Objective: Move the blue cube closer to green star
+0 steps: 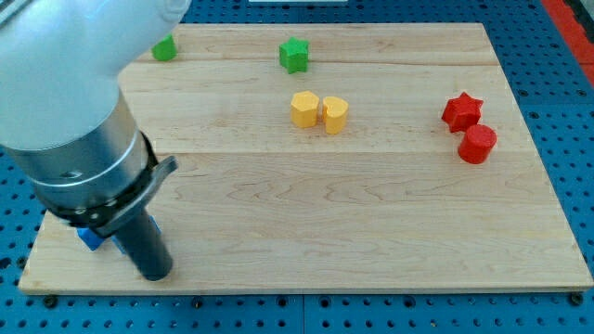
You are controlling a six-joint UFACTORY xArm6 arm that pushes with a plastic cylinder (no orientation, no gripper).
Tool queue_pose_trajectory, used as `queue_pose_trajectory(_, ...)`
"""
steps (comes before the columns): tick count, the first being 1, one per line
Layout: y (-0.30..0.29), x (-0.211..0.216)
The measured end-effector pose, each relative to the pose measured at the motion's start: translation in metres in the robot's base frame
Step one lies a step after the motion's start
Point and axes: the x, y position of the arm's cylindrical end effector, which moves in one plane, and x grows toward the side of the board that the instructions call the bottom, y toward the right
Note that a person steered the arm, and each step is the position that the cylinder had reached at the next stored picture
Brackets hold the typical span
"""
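The green star (294, 55) lies near the view's top, a little left of centre, on the wooden board (371, 213). The blue cube (90, 237) sits at the board's bottom left corner, mostly hidden behind the arm; only a small blue edge shows. My tip (154, 273) rests on the board just right of and below the blue cube, close to the board's bottom edge. The arm's large body covers the view's upper left.
A second green block (164, 48) lies at the top left, partly behind the arm. Two yellow blocks (304, 109) (334, 114) sit side by side below the green star. A red star (461, 110) and a red cylinder (477, 143) lie at the right.
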Motion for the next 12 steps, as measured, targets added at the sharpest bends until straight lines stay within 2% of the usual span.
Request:
queue_pose_trajectory(1, -0.032, 0.005)
queue_pose_trajectory(6, -0.008, -0.014)
queue_pose_trajectory(8, -0.008, -0.048)
queue_pose_trajectory(10, -0.017, -0.105)
queue_pose_trajectory(12, -0.052, -0.166)
